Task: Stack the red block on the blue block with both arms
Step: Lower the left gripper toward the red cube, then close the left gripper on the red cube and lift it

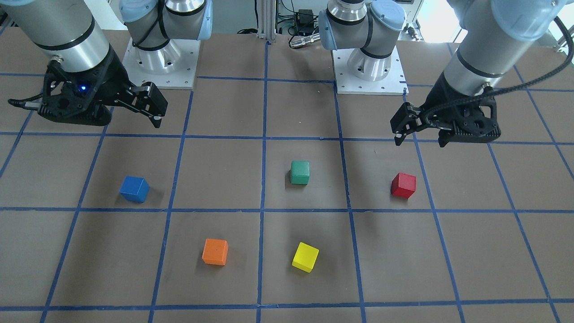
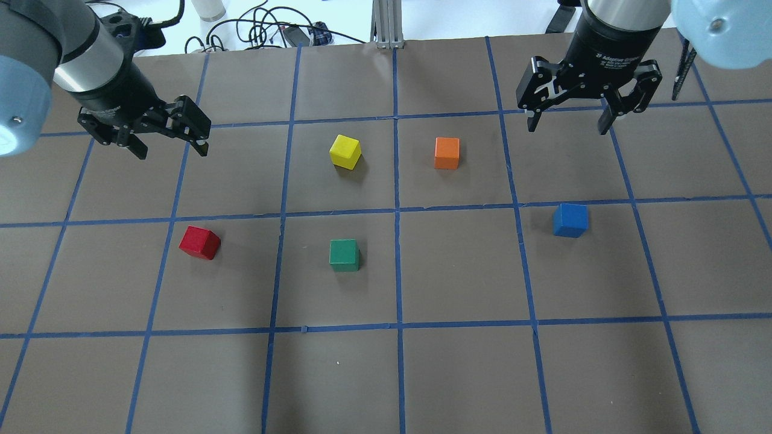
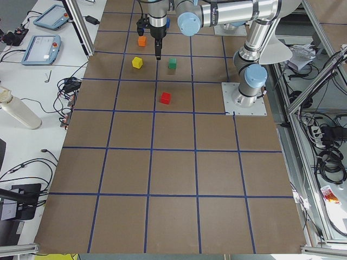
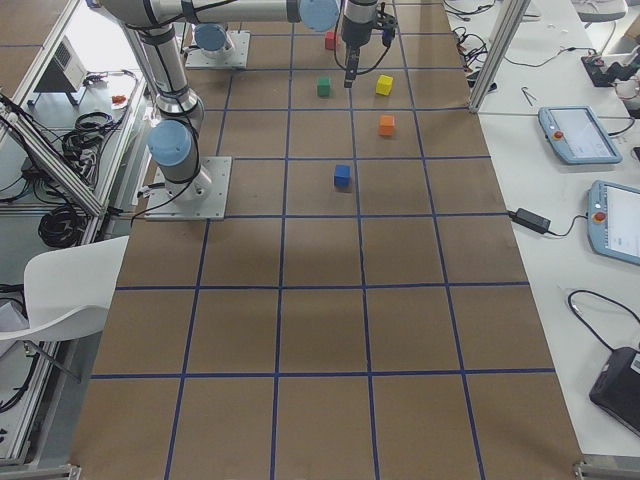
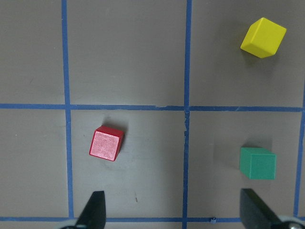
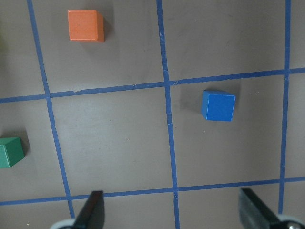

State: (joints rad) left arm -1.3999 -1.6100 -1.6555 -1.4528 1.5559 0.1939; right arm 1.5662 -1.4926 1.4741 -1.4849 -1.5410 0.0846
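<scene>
The red block (image 2: pixel 199 243) sits on the brown table on my left side; it also shows in the front view (image 1: pixel 403 185). My left gripper (image 2: pixel 172 147) hovers open and empty above and beyond it. In the left wrist view the red block (image 5: pixel 106 143) lies ahead of the open fingertips (image 5: pixel 95 210), nearer the left one. The blue block (image 2: pixel 570 220) sits on my right side. My right gripper (image 2: pixel 567 128) hovers open and empty beyond it. In the right wrist view the blue block (image 6: pixel 218 106) lies ahead of the open gripper (image 6: pixel 172 212).
A green cube (image 2: pixel 344 255), a yellow cube (image 2: pixel 345 150) and an orange cube (image 2: pixel 447 153) stand between the two task blocks. Blue tape lines grid the table. The arm bases (image 1: pixel 159 58) stand at the table's robot side.
</scene>
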